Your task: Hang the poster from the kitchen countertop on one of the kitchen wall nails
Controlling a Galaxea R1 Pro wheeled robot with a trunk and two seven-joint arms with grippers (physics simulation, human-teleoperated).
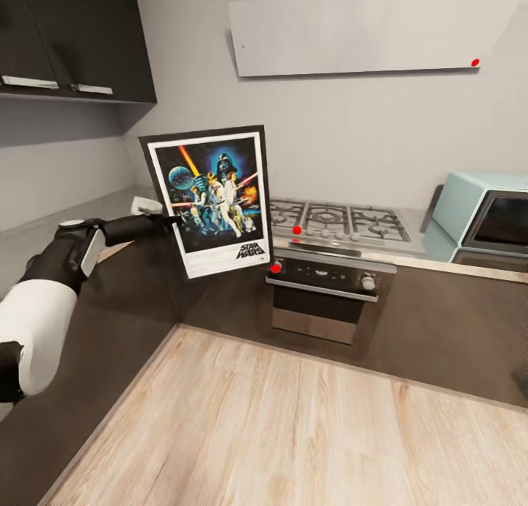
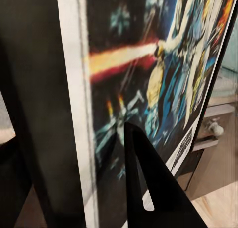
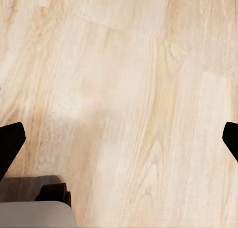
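The poster (image 1: 213, 202) hangs upright in the air in front of the counter corner, tilted slightly, with its Star Wars artwork facing me. My left gripper (image 1: 174, 218) is shut on its left edge; in the left wrist view one black finger (image 2: 146, 188) lies across the printed face of the poster (image 2: 148, 74). The kitchen countertop (image 1: 447, 262) runs behind and to the right, with the gas hob (image 1: 337, 224) set in it. A tiny dark speck (image 1: 243, 47) sits on the pale panel above the hob; I cannot tell whether it is a wall nail. My right gripper (image 3: 119, 141) is open over the wooden floor (image 3: 124, 64).
An oven (image 1: 323, 293) sits under the hob. A mint microwave (image 1: 488, 213) stands on the counter at the right. Dark upper cabinets (image 1: 73, 37) hang at the top left. Light wood floor (image 1: 293, 433) spreads in front of the cabinets.
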